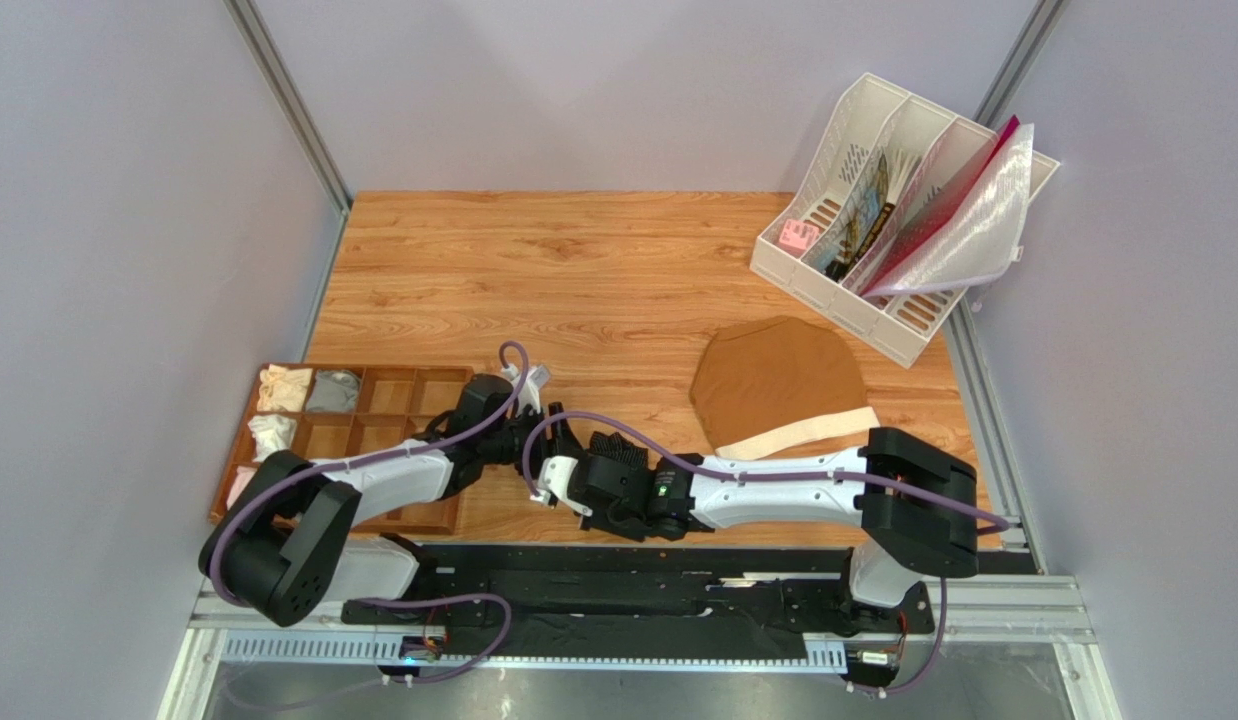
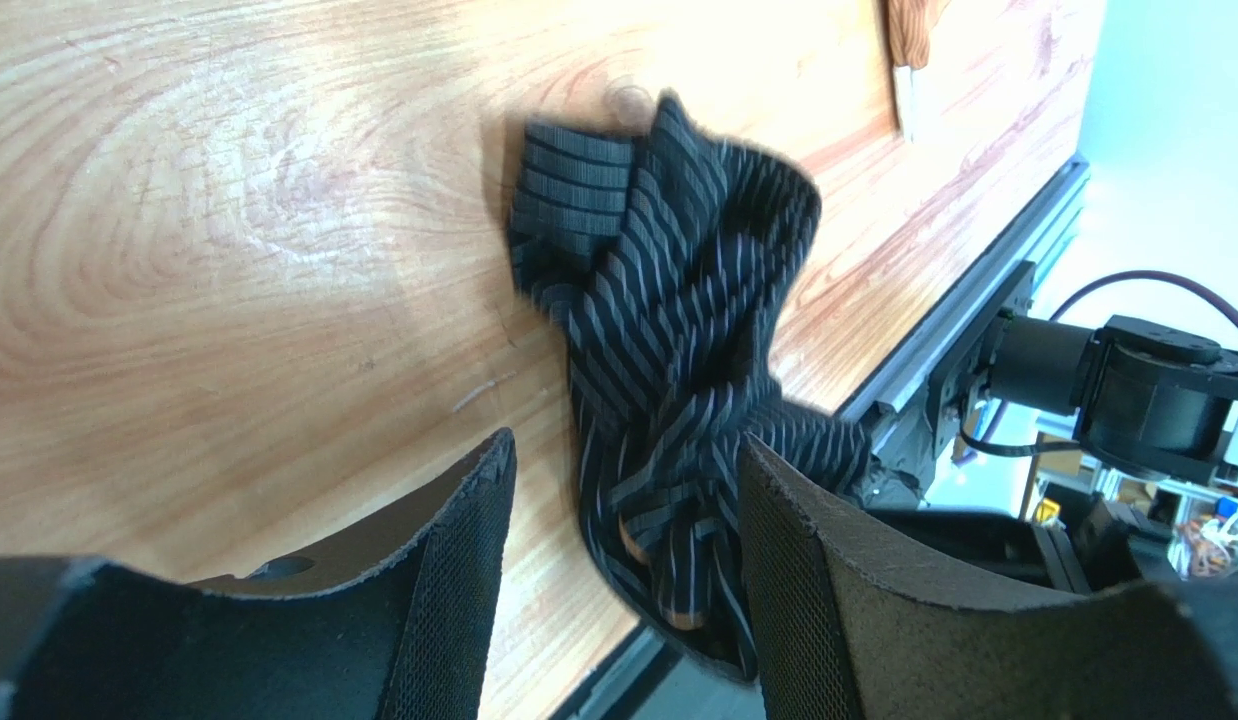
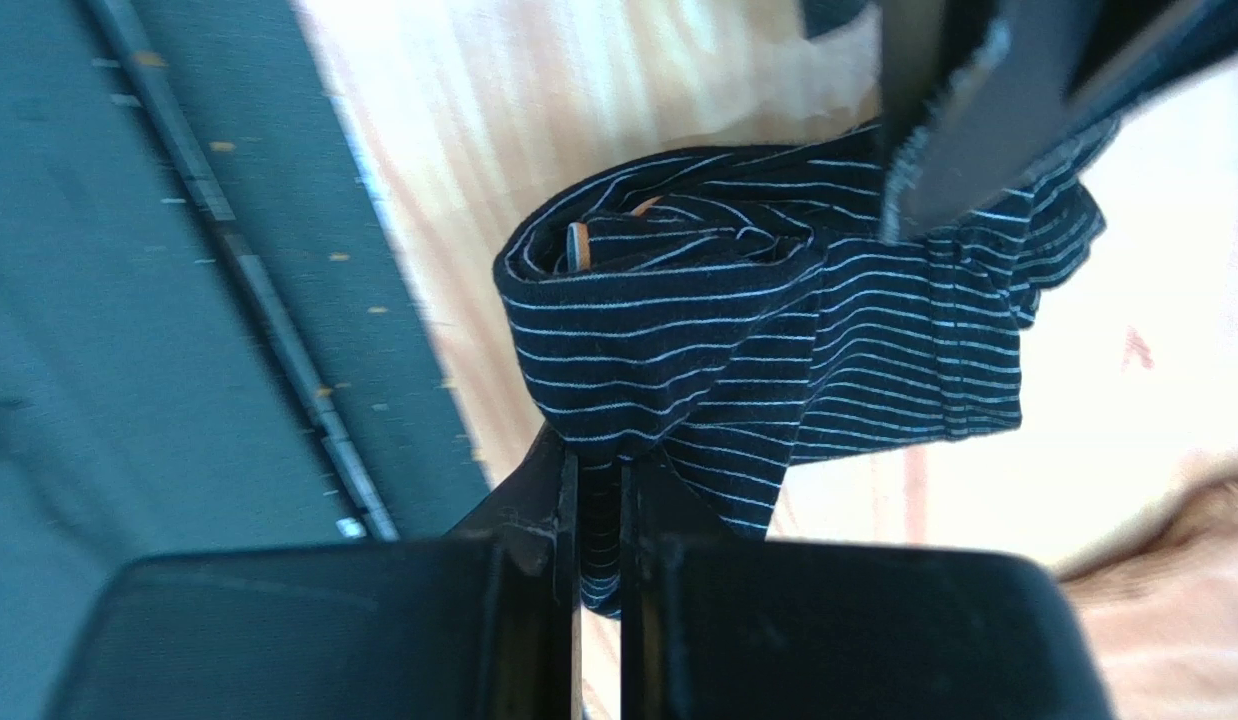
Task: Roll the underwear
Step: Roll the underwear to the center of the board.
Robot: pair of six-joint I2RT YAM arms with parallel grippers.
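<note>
The underwear (image 2: 670, 300) is a crumpled, partly rolled bundle of black fabric with thin pale stripes, lying at the table's near edge. It also shows in the right wrist view (image 3: 760, 330). In the top view both grippers cover it. My left gripper (image 2: 625, 495) is open, and the bundle's near end lies between its fingers, close to the right finger (image 2: 798, 585). My right gripper (image 3: 598, 480) is shut on a fold of the underwear. In the top view the left gripper (image 1: 544, 446) and the right gripper (image 1: 580, 483) meet near the table's front middle.
Plain brown briefs (image 1: 775, 383) with a cream waistband lie flat at the right. A wooden divided tray (image 1: 407, 393) holding rolled pale cloths sits at the left. A white file rack (image 1: 821, 278) stands at the back right. The black base rail (image 1: 655, 578) runs along the near edge.
</note>
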